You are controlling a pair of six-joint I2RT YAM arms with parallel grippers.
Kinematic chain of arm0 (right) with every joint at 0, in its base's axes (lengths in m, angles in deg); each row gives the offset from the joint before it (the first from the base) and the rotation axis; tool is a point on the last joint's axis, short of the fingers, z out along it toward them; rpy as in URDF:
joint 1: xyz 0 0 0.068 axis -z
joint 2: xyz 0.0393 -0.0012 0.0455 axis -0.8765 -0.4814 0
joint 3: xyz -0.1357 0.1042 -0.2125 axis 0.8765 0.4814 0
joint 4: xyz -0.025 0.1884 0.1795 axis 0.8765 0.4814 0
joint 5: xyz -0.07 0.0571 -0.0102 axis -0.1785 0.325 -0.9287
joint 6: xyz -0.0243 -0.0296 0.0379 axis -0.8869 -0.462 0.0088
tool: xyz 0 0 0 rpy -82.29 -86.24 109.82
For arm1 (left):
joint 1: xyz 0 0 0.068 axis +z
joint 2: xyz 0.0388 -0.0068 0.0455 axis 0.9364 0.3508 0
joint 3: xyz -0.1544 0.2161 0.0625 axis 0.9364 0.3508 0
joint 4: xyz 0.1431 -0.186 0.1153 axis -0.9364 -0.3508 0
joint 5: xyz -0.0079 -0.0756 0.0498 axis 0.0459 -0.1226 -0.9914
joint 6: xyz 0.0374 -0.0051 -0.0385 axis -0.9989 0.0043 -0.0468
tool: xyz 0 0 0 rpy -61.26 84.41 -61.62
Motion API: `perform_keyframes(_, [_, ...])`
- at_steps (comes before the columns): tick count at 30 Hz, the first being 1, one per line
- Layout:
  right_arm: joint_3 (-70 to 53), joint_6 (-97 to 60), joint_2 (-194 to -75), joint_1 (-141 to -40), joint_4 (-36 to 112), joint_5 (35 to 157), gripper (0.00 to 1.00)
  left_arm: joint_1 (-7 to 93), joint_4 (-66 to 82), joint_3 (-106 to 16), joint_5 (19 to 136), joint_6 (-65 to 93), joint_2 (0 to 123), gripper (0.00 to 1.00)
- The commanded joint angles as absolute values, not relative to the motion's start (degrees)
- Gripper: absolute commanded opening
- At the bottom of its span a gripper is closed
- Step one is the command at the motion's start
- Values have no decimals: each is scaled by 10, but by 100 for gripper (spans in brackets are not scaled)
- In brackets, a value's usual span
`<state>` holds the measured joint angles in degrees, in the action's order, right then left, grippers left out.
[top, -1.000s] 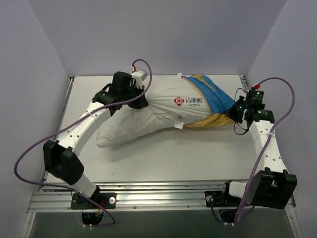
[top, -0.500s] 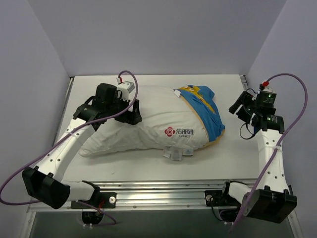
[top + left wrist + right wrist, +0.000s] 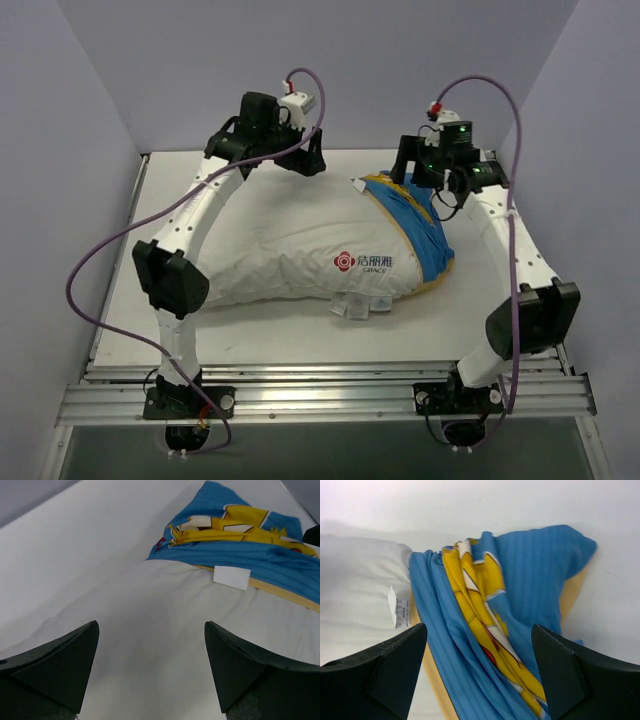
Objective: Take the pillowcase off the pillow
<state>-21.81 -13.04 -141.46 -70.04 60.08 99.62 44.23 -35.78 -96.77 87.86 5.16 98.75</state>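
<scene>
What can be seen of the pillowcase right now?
The pillowcase is blue, faintly striped fabric with a yellow cartoon print crumpled into folds and a yellow lining showing along its hem. It is bunched over only the end of the white pillow nearest the right arm; the rest of the pillow lies bare. Its loose corner rests on the table. The right gripper hovers above it, open, not touching it.

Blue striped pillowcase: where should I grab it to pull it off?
Pinch the blue striped fabric pillowcase at its loose, flat-looking corner beyond the plump white pillow, coming from above on the right; no stuffing appears to fill it there.
</scene>
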Motion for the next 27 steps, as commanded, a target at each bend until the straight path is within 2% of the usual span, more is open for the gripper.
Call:
perform_keyframes(1, [-302,-170,-1488,-740,609,957,81,446,-433,-1040,952,29,1079,94])
perform_keyframes(4, [-338,-178,-1555,-762,615,950,82,440,-434,-1018,970,32,1095,99])
perform_keyframes(5, [-357,-180,-1584,-767,623,944,83,436,-429,-1002,978,33,1091,97])
perform_keyframes(6, [-365,-183,-1596,-772,640,933,83,435,-409,-956,985,36,1075,87])
perform_keyframes(8, [-364,-189,-1624,-785,651,926,84,434,-387,-909,1006,44,1056,73])
perform_keyframes(9, [-360,-190,-1630,-788,660,929,83,434,-367,-887,1011,44,1038,62])
perform_keyframes(10, [-355,-200,-1636,-791,665,935,83,434,-358,-847,1010,45,1029,38])
perform_keyframes(12, [-345,-212,-1655,-794,685,939,78,438,-346,-821,1003,45,1006,9])
perform_keyframes(13, [-347,-216,-1663,-792,695,922,73,441,-344,-806,997,49,999,3])
perform_keyframes(14, [-348,-222,-1675,-790,704,910,54,445,-343,-801,992,49,990,2])
perform_keyframes(16, [-357,-217,-1682,-782,723,882,28,455,-349,-798,965,52,964,2])
perform_keyframes(17, [-361,-208,-1683,-775,727,838,9,457,-352,-802,953,55,957,2])
perform_keyframes(18, [-364,-187,-1681,-750,730,831,2,463,-361,-804,943,56,939,2])
perform_keyframes(24, [-377,-79,-1613,-584,710,832,0,473,-399,-810,887,95,857,2])
perform_keyframes(27, [-413,-58,-1577,-541,702,819,0,489,-401,-814,873,119,811,2])
